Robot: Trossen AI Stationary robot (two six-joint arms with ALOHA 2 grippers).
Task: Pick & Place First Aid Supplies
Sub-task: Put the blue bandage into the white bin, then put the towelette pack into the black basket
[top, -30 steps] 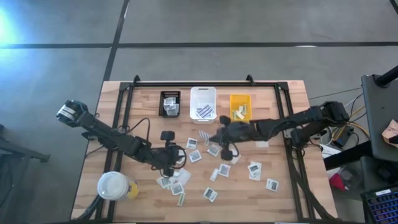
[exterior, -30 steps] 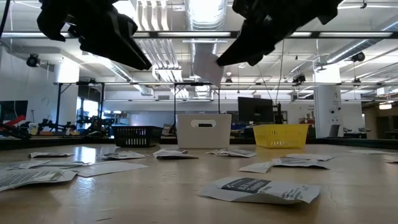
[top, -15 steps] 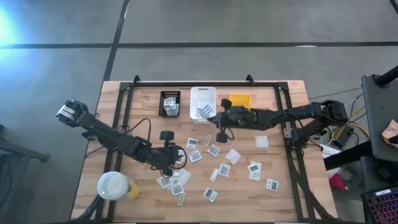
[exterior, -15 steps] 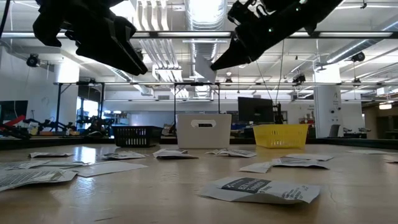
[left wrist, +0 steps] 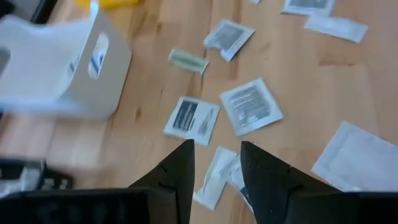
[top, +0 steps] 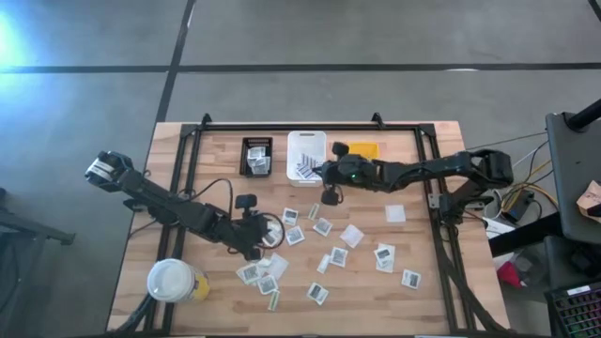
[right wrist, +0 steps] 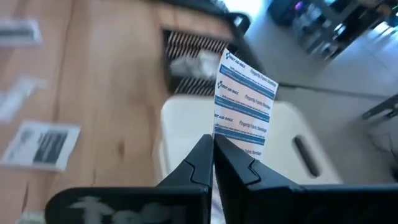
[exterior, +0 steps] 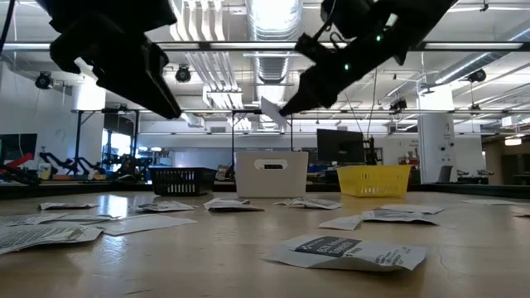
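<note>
So the pale wooden worktop [top: 188,169] is littered with small flat paper first aid packets [top: 319,294], with three little bins lined up at the back. The right hand [top: 322,170] is pinched shut on a blue-striped white packet [right wrist: 244,93], hanging right above the white plastic bin [top: 306,143], probably because matching striped ones are already in there. The left hand [top: 266,231] hovers, fingers apart, over the scattered pile, holding nothing.
</note>
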